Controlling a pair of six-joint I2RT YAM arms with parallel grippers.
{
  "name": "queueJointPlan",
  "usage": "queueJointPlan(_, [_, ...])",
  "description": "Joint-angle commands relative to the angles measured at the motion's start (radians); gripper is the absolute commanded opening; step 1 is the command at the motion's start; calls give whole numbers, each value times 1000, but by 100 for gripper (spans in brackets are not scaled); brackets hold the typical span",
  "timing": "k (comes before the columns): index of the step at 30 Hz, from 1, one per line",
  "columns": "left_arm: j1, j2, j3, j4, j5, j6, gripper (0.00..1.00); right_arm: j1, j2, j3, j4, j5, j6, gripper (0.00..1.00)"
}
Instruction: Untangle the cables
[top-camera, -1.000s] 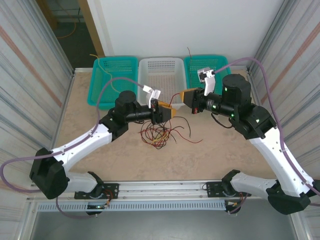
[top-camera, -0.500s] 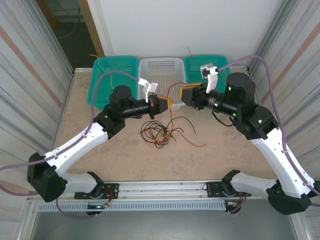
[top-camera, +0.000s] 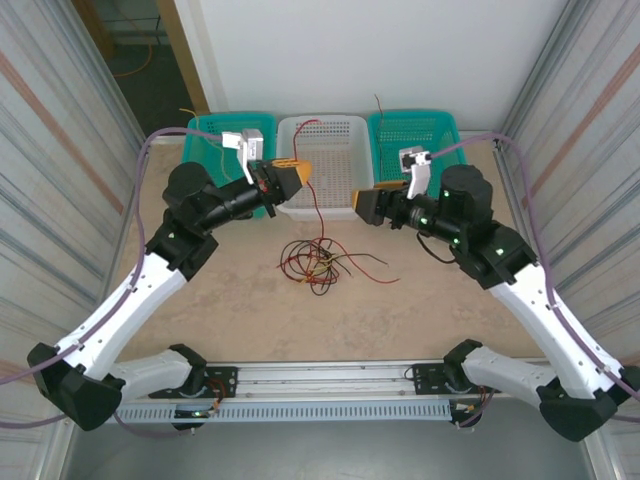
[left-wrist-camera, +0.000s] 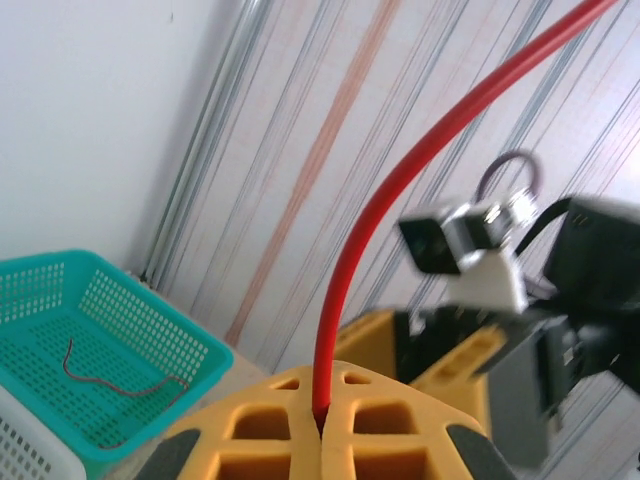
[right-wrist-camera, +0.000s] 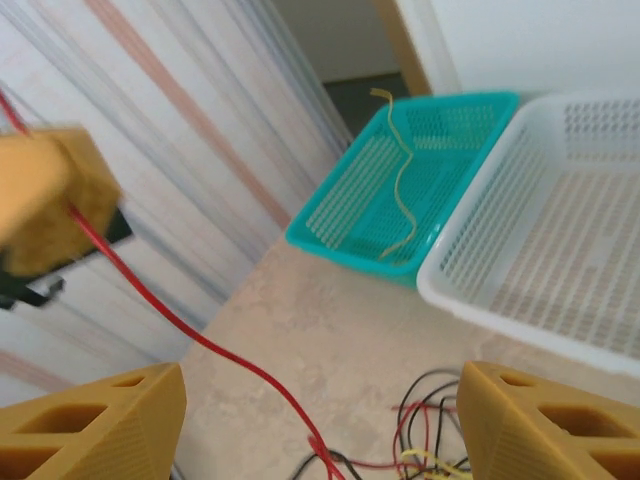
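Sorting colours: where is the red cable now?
Top view: the red cable runs from the left gripper, jaws shut, past the white basket, down to the tangle.

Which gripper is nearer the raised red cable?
Left. The left gripper is shut on the red cable, above the white basket's left edge. The right gripper stands open to the cable's right, clear of it, near the basket's front right corner.

The left arm reaches up and forward with its left end effector (top-camera: 291, 173) pinched tight on a red cable (left-wrist-camera: 400, 170), while the right end effector (top-camera: 362, 204), facing it from its right and slightly lower, holds its yellow fingers (right-wrist-camera: 90, 425) spread wide apart.
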Motion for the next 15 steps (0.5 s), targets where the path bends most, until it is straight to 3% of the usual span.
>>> queueJointPlan(1, [6,-25,60,65,29,-41,0,8,39,-36,80,-101,65,67])
queueJointPlan(15, [12,18,159,92,26,-66,0,103,151,-159,211,-127,68,65])
